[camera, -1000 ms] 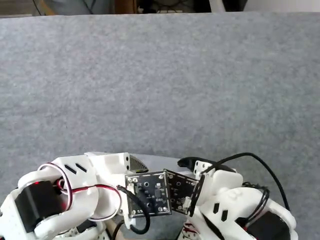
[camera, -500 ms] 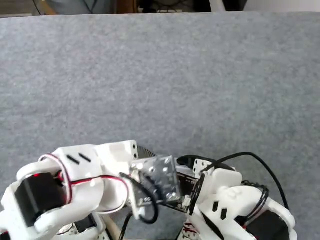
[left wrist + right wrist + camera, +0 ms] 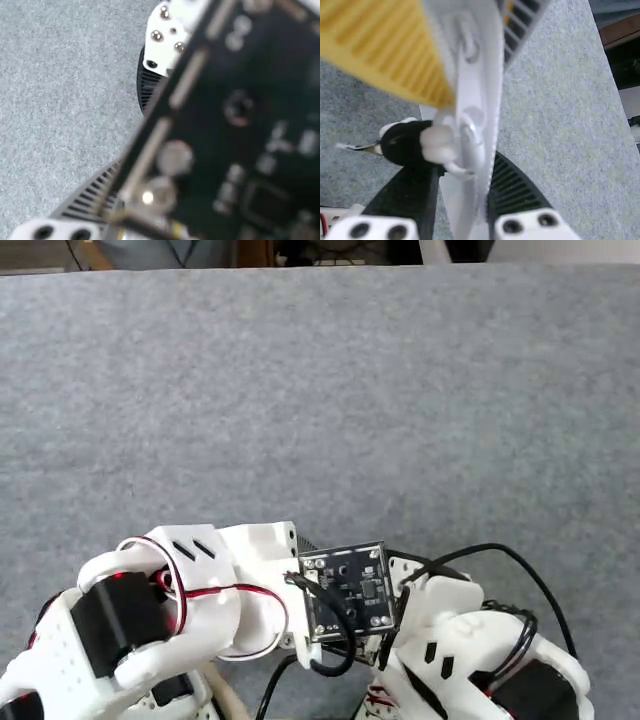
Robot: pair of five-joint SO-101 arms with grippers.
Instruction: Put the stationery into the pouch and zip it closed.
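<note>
Both arms sit folded at the table's near edge in the high view, the left arm (image 3: 170, 620) leaning over the right arm (image 3: 470, 650). A black camera board (image 3: 345, 590) lies face up where the two wrists meet, hiding both grippers from above. Close to the right wrist camera is a yellow ribbed thing (image 3: 385, 45) with a white toothed strip (image 3: 470, 100), like a zip. The strip runs down through my right gripper (image 3: 462, 170). The left wrist view is mostly blocked by a circuit board (image 3: 240, 125) and a black ribbed part (image 3: 146, 82). I cannot make out any stationery.
Grey carpet-like table (image 3: 320, 390) stretches from the arms to the far edge. A beige strip (image 3: 228, 702) peeks out under the left arm at the near edge. Dark furniture stands beyond the far edge.
The left arm's wrist has swung right and rolled, so its camera board now lies over the right arm's wrist. The right arm has kept still.
</note>
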